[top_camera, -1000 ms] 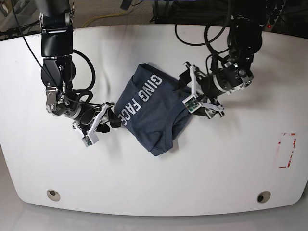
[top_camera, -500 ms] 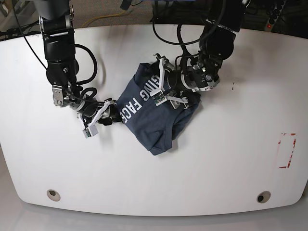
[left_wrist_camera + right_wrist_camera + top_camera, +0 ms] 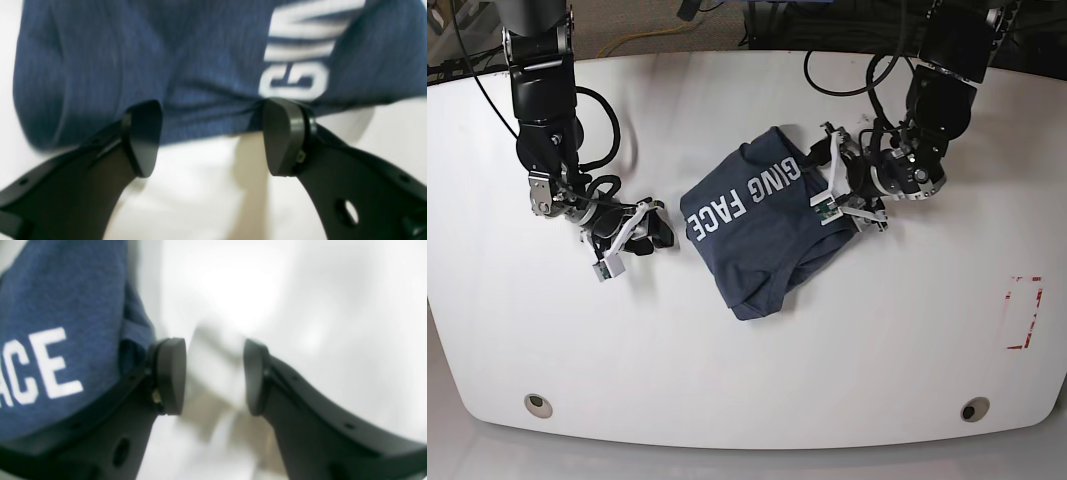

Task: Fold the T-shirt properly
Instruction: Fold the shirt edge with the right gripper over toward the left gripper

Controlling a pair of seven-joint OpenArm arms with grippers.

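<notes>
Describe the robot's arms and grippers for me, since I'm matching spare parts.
Both arms are black, jointed, with loose black cables looping beside them. The left gripper and right gripper have white finger frames seen from above; wrist views show matte black curved fingers with rounded dark pads and small holes.

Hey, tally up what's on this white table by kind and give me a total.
Dark blue heathered T-shirt with white lettering: 1
Black robot grippers: 2, left gripper and right gripper
Red-and-white rectangle marking: 1
Total: 4
</notes>
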